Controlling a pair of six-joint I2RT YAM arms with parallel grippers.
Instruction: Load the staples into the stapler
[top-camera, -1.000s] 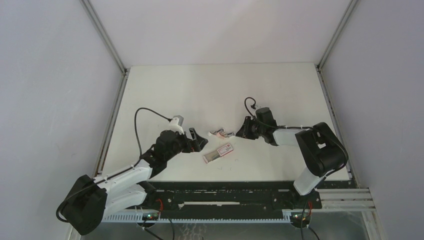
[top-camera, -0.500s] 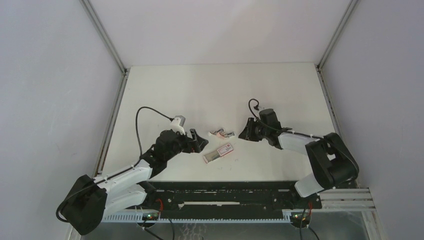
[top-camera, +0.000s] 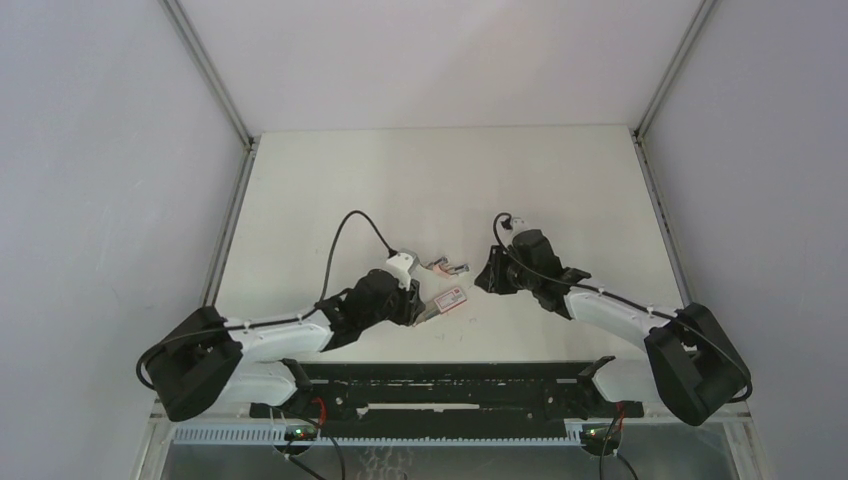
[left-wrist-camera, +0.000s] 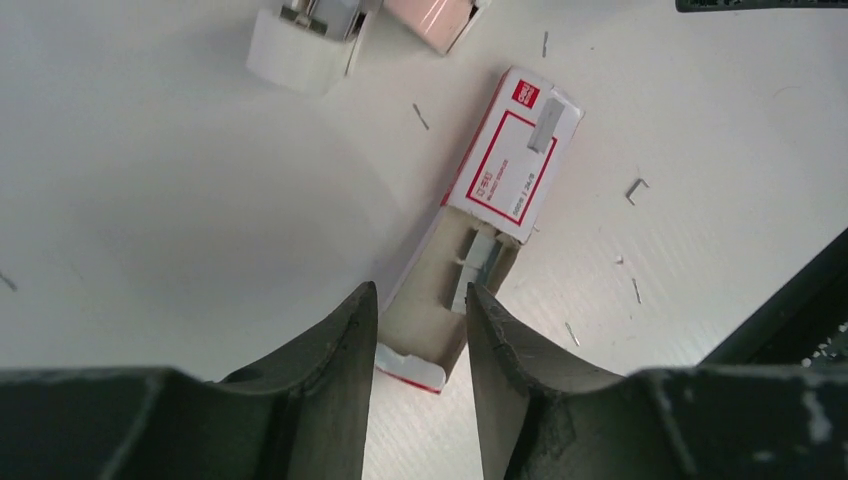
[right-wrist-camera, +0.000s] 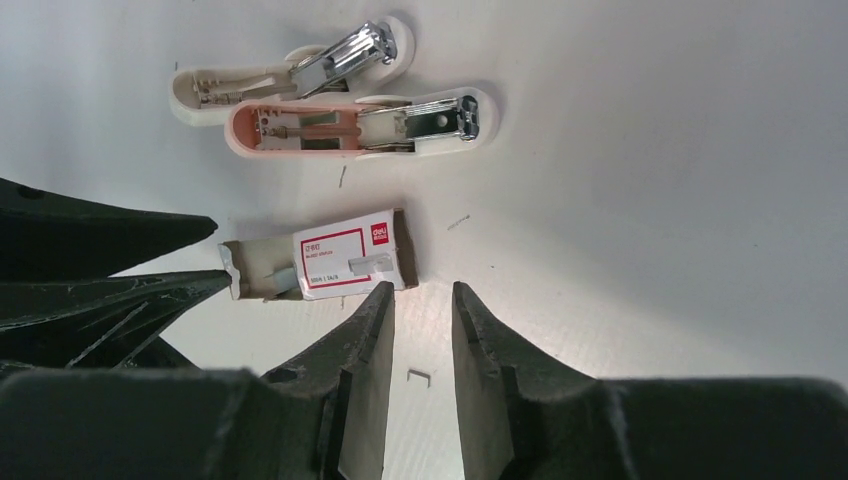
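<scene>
**Two staplers lie open at mid-table, staple box just below them**

Two staplers lie hinged wide open a little below the centre of the top view and in the upper left of the right wrist view. They sit side by side, one white and one pink inside, each with bright metal toward its right end. Just below them in the frame lies the staple box, white with a red border. Its inner tray is slid partly out, and a grey strip of staples shows in it. Loose staples dot the white table around the box. The left gripper straddles the tray's pulled-out end with its fingers close against the sides; whether they clamp it cannot be told. The right gripper hovers near the box's other end, fingers slightly apart and holding nothing.
</scene>
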